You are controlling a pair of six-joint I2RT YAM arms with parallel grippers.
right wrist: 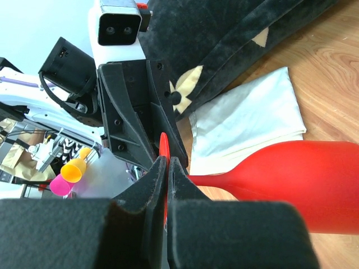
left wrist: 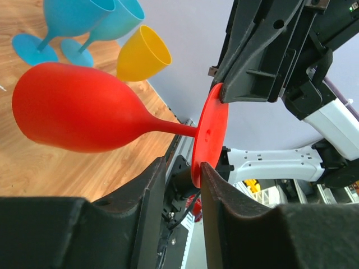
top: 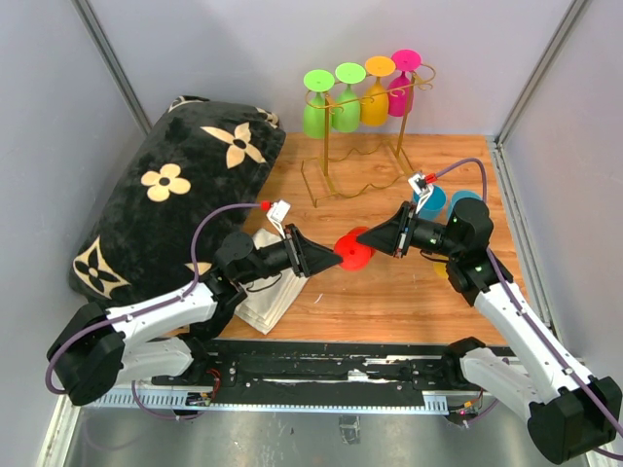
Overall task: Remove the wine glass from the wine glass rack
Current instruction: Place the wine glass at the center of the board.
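Note:
A red wine glass (top: 352, 248) hangs upside down in the air between my two grippers, above the wooden table. My right gripper (top: 375, 240) is shut on the rim of its round foot (right wrist: 163, 147); the pinch shows in the right wrist view (right wrist: 167, 161). My left gripper (top: 329, 257) is open, and the foot's lower edge (left wrist: 208, 134) sits between its fingers in the left wrist view (left wrist: 182, 166), against the right one. The red bowl (left wrist: 73, 115) points away from the foot. The gold wire wine glass rack (top: 343, 156) stands at the back, with several coloured glasses hanging upside down.
A black flowered pillow (top: 165, 195) fills the left side. A folded white cloth (top: 265, 287) lies under the left arm. Two blue glasses (top: 428, 201) and a yellow glass (left wrist: 143, 53) stand at the right near the right arm. Grey walls close in the table.

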